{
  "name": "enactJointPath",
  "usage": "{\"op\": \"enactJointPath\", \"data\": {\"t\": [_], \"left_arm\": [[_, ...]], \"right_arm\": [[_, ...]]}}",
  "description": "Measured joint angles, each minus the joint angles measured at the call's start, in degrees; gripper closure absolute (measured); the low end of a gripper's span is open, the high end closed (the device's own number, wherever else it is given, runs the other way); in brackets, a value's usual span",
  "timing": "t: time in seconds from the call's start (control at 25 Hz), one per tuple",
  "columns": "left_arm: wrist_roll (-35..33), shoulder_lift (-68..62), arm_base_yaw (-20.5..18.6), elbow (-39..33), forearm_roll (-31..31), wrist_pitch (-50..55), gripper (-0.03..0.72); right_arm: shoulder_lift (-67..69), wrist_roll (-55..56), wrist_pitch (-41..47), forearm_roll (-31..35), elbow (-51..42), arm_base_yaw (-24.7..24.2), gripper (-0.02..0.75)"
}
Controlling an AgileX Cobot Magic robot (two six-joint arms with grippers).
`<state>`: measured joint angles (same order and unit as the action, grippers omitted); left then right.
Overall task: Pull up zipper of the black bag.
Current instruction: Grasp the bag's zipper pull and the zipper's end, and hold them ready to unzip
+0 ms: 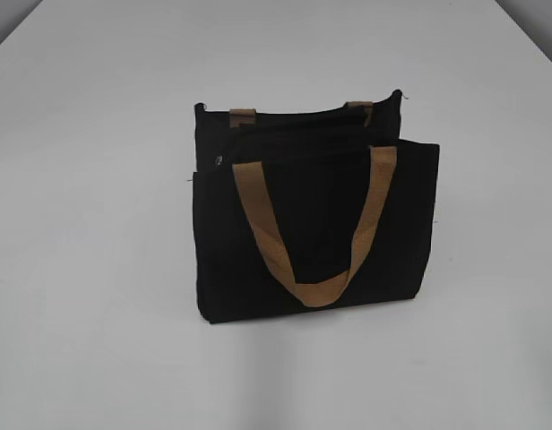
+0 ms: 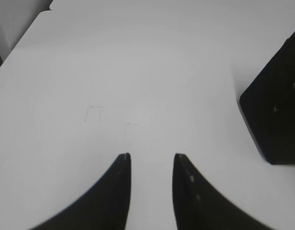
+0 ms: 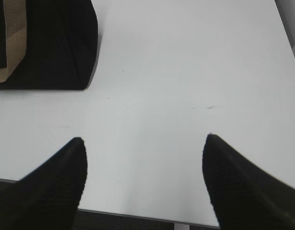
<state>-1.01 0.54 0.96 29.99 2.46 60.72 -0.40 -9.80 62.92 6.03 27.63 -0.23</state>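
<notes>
In the exterior view the black bag [image 1: 316,215] stood upright near the middle of the white tabletop [image 1: 88,233], its front tan handle [image 1: 316,228] hanging down the face; the zipper [image 1: 294,134] ran along the top edge, with a small silvery glint near its left end that may have been the pull, too small to be sure. Neither arm appeared there. In the left wrist view the left tool [image 2: 152,158] hung released, narrowly parted, with the bag's corner off to its right. In the right wrist view the right tool [image 3: 143,141] was spread wide and empty, the bag up-left. The likely risks were pinching a handle or fabric instead of the tiny pull, and the unbraced bag sliding or tipping under the tug.
</notes>
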Motion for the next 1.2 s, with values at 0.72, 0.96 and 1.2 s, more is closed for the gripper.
{"op": "enactJointPath", "data": {"t": [0.72, 0.96, 1.2], "left_arm": [[0.0, 0.0, 0.0, 0.0, 0.0, 0.0, 0.460], [0.0, 0.0, 0.1, 0.0, 0.0, 0.0, 0.461], [0.0, -0.7, 0.7, 0.3, 2.4, -0.5, 0.459]], "right_arm": [[0.0, 0.0, 0.0, 0.0, 0.0, 0.0, 0.158], [0.0, 0.0, 0.0, 0.0, 0.0, 0.0, 0.158], [0.0, 0.0, 0.0, 0.0, 0.0, 0.0, 0.158]]}}
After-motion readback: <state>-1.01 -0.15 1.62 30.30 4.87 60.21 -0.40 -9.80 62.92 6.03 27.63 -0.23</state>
